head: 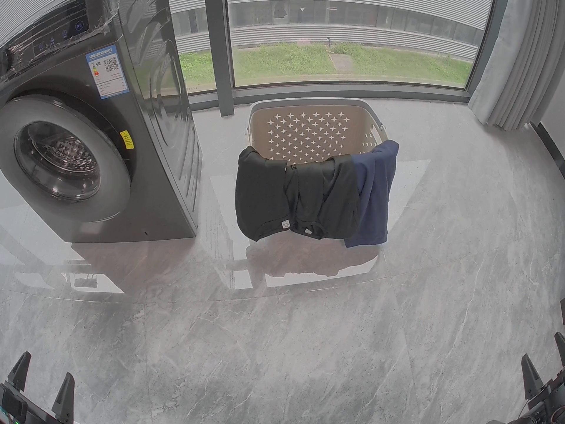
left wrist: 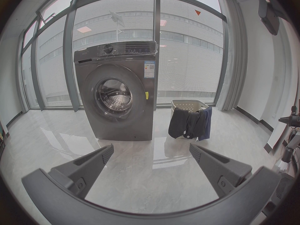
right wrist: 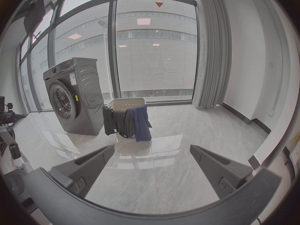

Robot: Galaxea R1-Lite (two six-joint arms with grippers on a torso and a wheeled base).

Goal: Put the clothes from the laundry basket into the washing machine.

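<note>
Left gripper (head: 44,378) and right gripper (head: 544,360) sit low, fingers spread, holding nothing. We flag two risks: the clothes (head: 294,198) drape over the laundry basket (head: 318,106) front rim, so a shallow pinch could drop them on the floor (head: 353,337) or tug the basket, and the washing machine (head: 159,166) door (head: 56,160) looks shut. The clothes hang well ahead of both grippers, between them.

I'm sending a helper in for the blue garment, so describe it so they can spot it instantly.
Start at the grey washing machine by the window; beside it on the floor stands a beige laundry basket. Draped over the basket's near rim, at the end farthest from the machine, hangs the navy piece. It is the only blue one, next to the black garments.
</note>
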